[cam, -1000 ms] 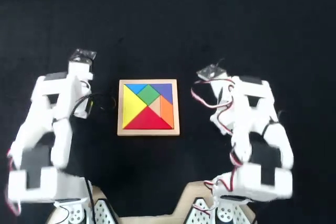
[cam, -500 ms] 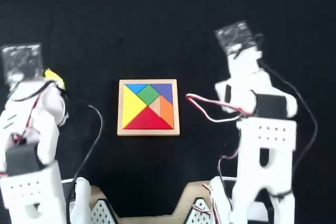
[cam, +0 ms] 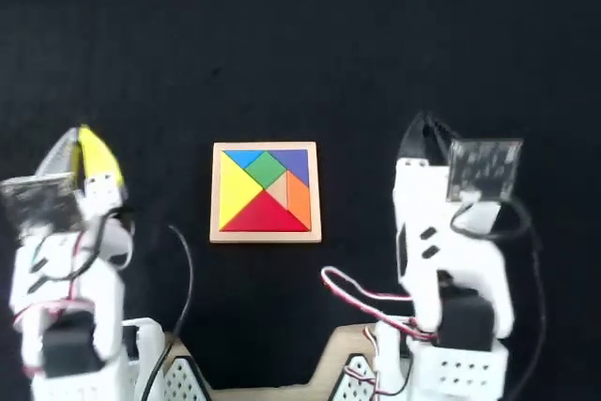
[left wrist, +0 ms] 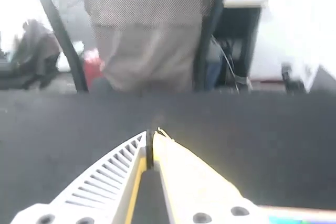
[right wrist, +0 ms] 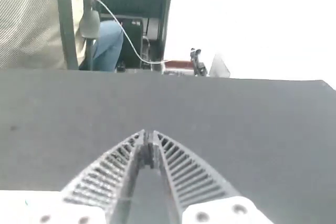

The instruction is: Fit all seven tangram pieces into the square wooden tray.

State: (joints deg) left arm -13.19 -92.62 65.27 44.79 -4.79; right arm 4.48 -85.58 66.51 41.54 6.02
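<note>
The square wooden tray (cam: pixel 215 232) lies at the middle of the black table, with all the coloured tangram pieces (cam: pixel 265 190) fitted flat inside it. My left gripper (cam: pixel 83 131), with a yellow and a white finger, sits well to the tray's left, raised and pointing away over the table; its fingers (left wrist: pixel 178 174) meet at the tips, shut on nothing. My right gripper (cam: pixel 423 124), black-fingered, stands to the tray's right. Its fingertips (right wrist: pixel 148 139) are pressed together with nothing between them.
The black cloth (cam: pixel 300 53) covers the whole table. The arm bases and a wooden board (cam: pixel 329 363) sit at the near edge. A loose red and white cable (cam: pixel 362 293) loops from the right arm. A chair and office clutter (left wrist: pixel 142 45) stand beyond the far edge.
Both arms have risen well above the table and tipped outward, their grippers now pointing over the far half of the table. The tray and its pieces have not moved.
</note>
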